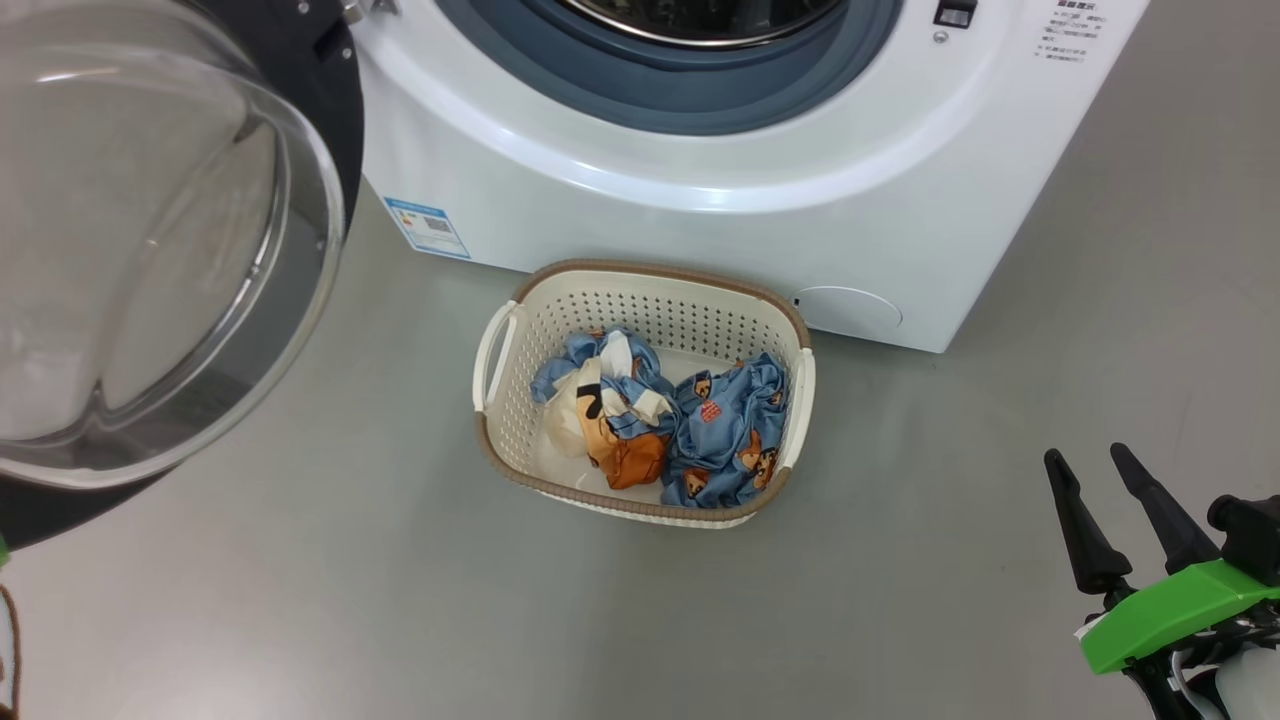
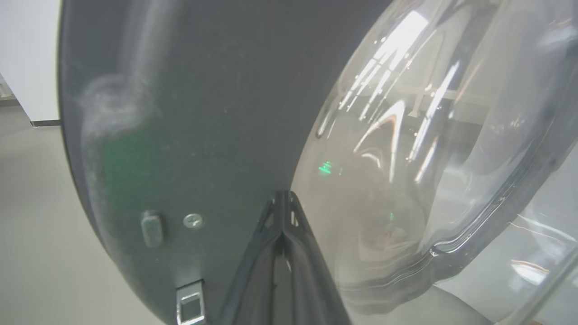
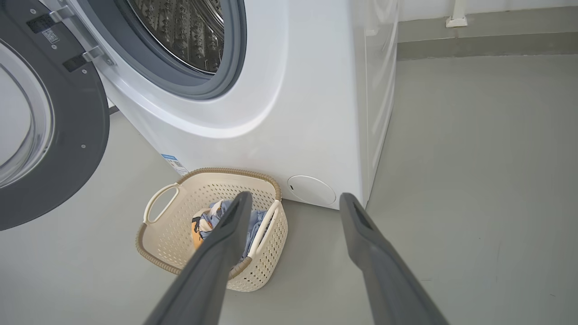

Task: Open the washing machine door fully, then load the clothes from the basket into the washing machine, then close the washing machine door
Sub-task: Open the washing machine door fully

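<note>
Blue clothes in the basket before the washing machine, my right gripper open, nearer and right of it, my left gripper closed at the open door, left

Right gripper: two slim black fingers tapering to points, seated in a bright green housing, with a black knob beside and a white shell below, perhaps with thin cables, though too cramped to tell. Matt dark grey up close. Left gripper: same dark fingers, small cut-outs near the tips.
</note>
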Motion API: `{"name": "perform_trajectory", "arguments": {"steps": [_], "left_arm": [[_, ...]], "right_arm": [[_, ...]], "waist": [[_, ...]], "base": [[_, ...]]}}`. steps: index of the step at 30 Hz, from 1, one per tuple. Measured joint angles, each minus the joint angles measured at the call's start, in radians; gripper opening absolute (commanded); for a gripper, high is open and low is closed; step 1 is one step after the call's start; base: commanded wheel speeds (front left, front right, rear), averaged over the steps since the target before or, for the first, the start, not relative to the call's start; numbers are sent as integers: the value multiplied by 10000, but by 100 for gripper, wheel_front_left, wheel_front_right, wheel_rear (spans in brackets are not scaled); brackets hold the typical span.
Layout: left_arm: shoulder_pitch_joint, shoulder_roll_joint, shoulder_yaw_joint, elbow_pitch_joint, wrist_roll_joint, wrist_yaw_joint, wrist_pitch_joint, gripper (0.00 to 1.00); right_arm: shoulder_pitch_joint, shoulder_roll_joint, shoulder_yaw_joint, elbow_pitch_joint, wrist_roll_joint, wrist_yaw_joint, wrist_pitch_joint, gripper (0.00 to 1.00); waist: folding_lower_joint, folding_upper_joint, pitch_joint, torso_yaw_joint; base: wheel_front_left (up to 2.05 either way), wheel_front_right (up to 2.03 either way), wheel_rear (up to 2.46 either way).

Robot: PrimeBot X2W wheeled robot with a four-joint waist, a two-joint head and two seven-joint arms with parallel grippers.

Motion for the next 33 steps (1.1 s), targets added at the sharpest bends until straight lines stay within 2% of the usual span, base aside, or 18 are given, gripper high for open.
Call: {"name": "perform_trajectory", "arguments": {"steps": [5,15,22,28,29,31,33], "left_arm": [[-106,73,291,238,171,-52,0,0],[-72,-4,767,497,644,-623,2,0],[674,-579,1239,-180,807,-1047,0,0],[1658,-1384,1292,-1174,1112,-1453,2,0],[1805,-1505,1281,-1344,1214,-1511,2,5],[2093,-1751,1181,-1722,1348,-1628,0,32],[2363,-1971,1020,-2057,1425,-1689,2,49]], "right_arm": [[-24,2,2,4,0,0,0,100],[-25,92,-23,50,0,0,2,100],[-4,232,-12,67,0,0,0,100],[150,297,-4,61,2,0,0,100],[201,313,2,63,2,0,2,100],[244,349,8,61,2,0,2,100],[268,364,15,46,6,0,2,100]], "waist": [[0,0,10,-93],[0,0,-231,-84],[0,0,-652,-95],[0,0,-1000,-112],[0,-1,-1056,-121],[0,0,-1155,-148],[0,0,-1247,-201]], "base": [[0,0,0],[0,0,0],[0,0,0],[0,0,0],[0,0,0],[0,0,0],[0,0,0]]}}
